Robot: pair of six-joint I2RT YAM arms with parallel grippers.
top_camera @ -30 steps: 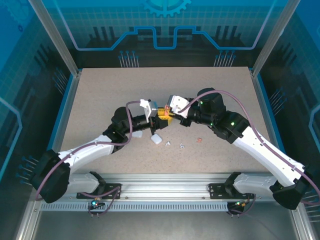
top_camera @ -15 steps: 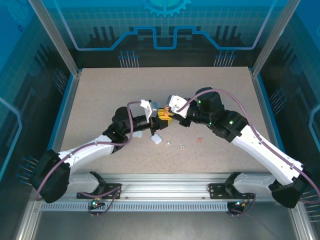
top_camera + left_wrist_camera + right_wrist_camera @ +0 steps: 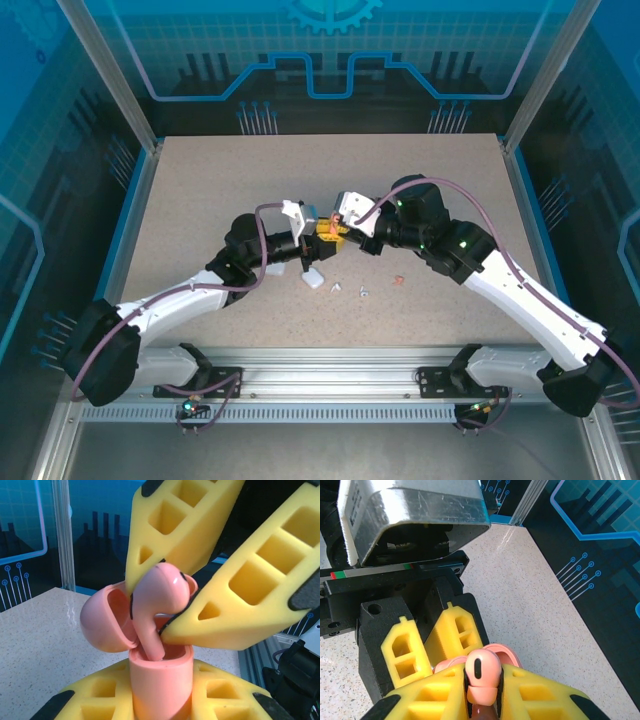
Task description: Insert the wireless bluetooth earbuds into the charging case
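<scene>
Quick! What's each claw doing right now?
Left claw: closed, holding the pink case.
Right claw: closed, holding a pink earbud, stem in the case.

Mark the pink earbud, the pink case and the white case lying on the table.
pink earbud (image 3: 162,590), left wrist view, its rounded head.
pink case (image 3: 160,680), left wrist view, front of its base.
white case (image 3: 313,279), top external view, its upper face.

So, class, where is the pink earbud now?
Left wrist view, mid-frame: the pink earbud is pinched in the jaws of the right gripper, stem dipping into the open pink case.
</scene>
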